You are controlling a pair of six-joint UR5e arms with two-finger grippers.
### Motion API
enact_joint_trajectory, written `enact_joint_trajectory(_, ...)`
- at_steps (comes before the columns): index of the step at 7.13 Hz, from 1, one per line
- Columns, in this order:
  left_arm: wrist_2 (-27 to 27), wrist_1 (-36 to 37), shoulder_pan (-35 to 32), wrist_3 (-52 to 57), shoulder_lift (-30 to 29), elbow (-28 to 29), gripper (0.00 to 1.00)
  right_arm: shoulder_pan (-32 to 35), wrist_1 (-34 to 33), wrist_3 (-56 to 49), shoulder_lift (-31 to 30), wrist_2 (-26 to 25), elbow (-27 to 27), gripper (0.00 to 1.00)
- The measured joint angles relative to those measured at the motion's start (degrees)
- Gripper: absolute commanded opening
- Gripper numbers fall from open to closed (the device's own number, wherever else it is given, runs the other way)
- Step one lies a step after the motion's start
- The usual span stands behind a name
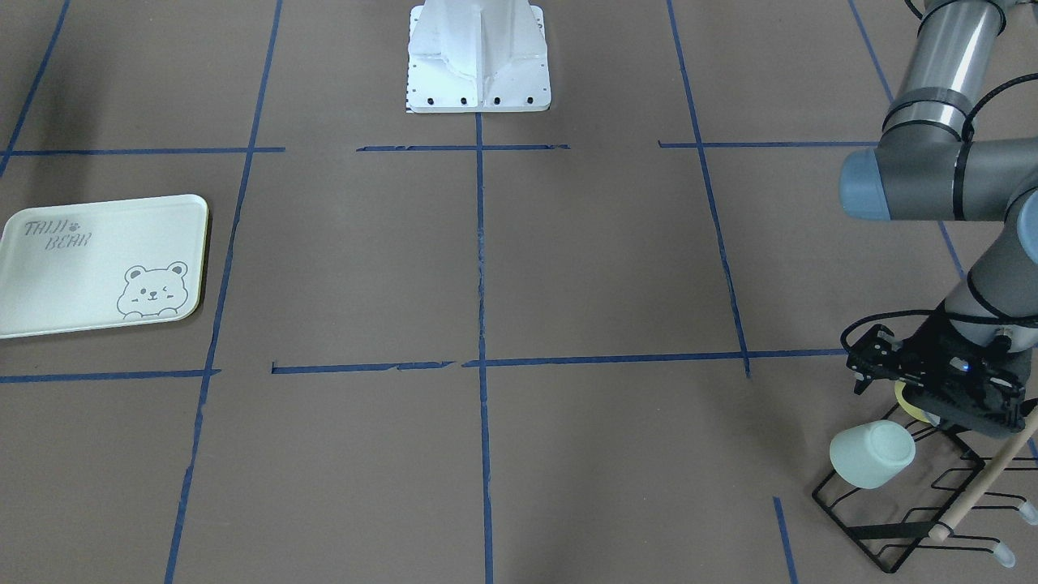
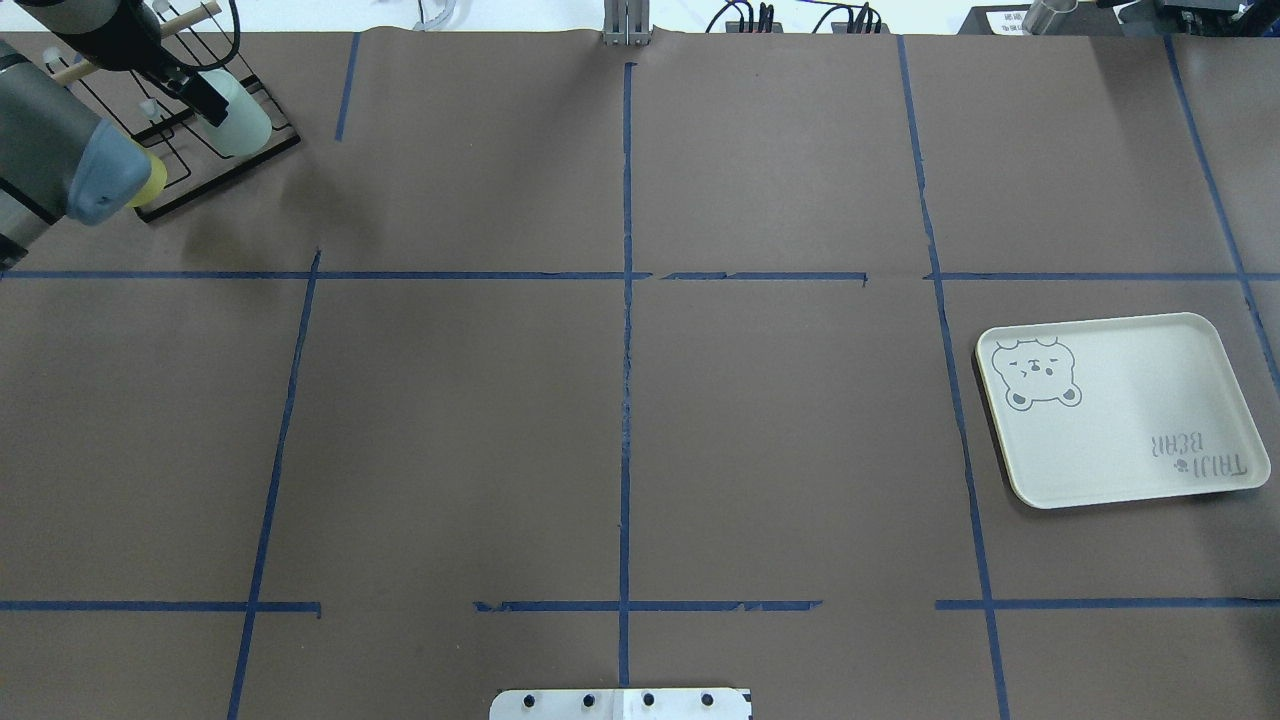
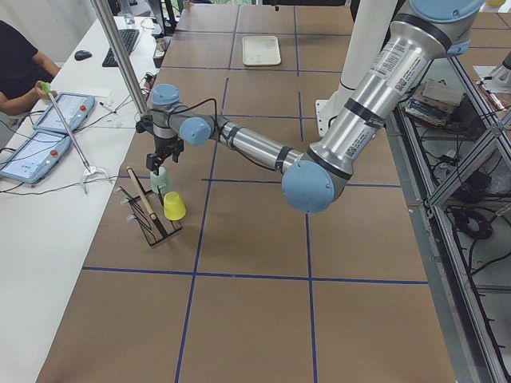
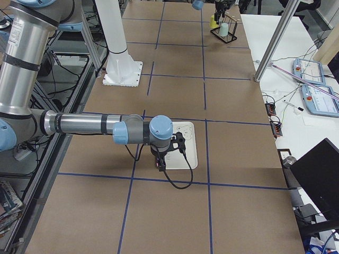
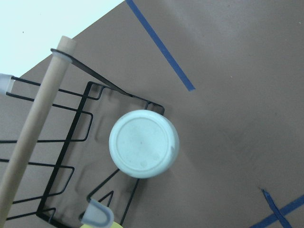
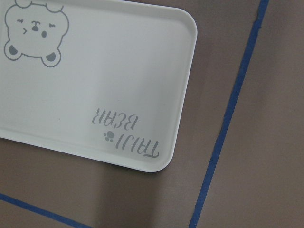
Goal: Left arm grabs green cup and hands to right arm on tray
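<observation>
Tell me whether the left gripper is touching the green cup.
No. In the overhead view the left gripper overlaps the green cup, but the front view shows a gap between them.

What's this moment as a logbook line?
left gripper: above pale mint-green plastic cup | cup: upside-down on black wire rack | right arm: over cream rectangular bear tray

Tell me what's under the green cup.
The green cup sits base-up and tilted on the black wire rack, which stands on the brown table. Any peg inside it is covered.
</observation>
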Motion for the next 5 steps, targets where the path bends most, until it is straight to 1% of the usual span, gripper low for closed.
enact_joint_trajectory(2,0.04,-0.46,0.29,-4.08,-2.51,4.15,1.00,-0.34,0.06,0.00,0.00,-0.04,-0.27,1.00)
enact_joint_trajectory(5,0.05,-3.97,0.47,-5.14,-4.33,9.30,1.00,-0.82,0.05,0.04,0.00,-0.04,-0.36,1.00)
